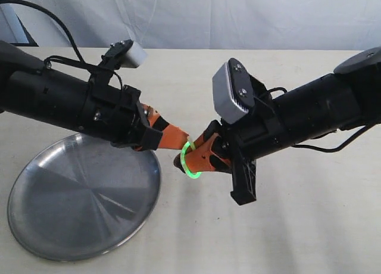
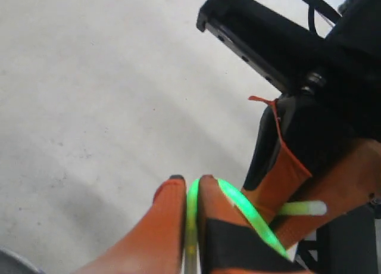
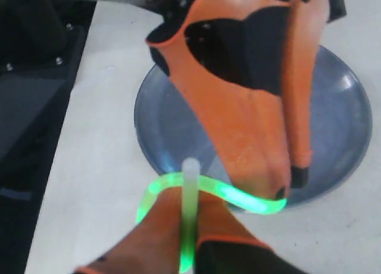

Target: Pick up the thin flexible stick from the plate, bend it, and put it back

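The thin flexible stick [image 1: 189,164] glows bright green and is bent into a loop between my two grippers, above the table just right of the plate [image 1: 83,196]. My left gripper [image 1: 186,142] is shut on one end of the stick [image 2: 191,211]. My right gripper [image 1: 182,162] is shut on the other end, and the stick [image 3: 189,208] runs out between its orange fingers and curls round. Both fingertip pairs nearly touch each other. The round steel plate [image 3: 351,125] lies behind the left gripper's fingers in the right wrist view, with nothing on it.
A pale tabletop [image 1: 297,226] spreads right of and below the arms. A white cloth backdrop [image 1: 208,18] hangs behind the table. The plate lies near the table's front left.
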`<state>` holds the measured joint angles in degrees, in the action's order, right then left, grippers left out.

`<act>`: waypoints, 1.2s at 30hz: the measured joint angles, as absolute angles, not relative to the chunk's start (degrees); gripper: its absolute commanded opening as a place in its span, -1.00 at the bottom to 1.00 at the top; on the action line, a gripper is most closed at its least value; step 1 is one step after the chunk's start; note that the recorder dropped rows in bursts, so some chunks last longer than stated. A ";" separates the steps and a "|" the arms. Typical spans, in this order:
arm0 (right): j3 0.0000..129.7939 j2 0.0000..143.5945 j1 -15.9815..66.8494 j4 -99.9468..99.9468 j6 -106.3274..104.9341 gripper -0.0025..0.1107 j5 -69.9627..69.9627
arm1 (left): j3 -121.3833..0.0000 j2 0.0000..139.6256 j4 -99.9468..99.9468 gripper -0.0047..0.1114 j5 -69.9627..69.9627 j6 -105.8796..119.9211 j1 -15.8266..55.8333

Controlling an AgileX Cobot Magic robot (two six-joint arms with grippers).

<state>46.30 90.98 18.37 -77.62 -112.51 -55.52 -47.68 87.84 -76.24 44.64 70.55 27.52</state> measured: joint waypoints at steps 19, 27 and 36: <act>46.30 90.98 18.56 -89.72 -89.62 -0.97 -55.49 | -48.05 84.38 -76.99 -0.92 39.69 70.73 27.52; 46.04 90.98 18.56 -90.36 -90.84 -0.97 -56.89 | -48.05 84.16 -76.99 -0.92 41.32 69.52 27.39; 45.83 90.98 18.56 -93.05 -76.16 -0.93 -55.36 | -48.16 84.06 -75.82 -0.92 38.97 69.52 27.17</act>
<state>45.83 90.98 18.56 -93.05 -76.16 -55.36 -48.16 84.06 -75.82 38.97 69.52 27.17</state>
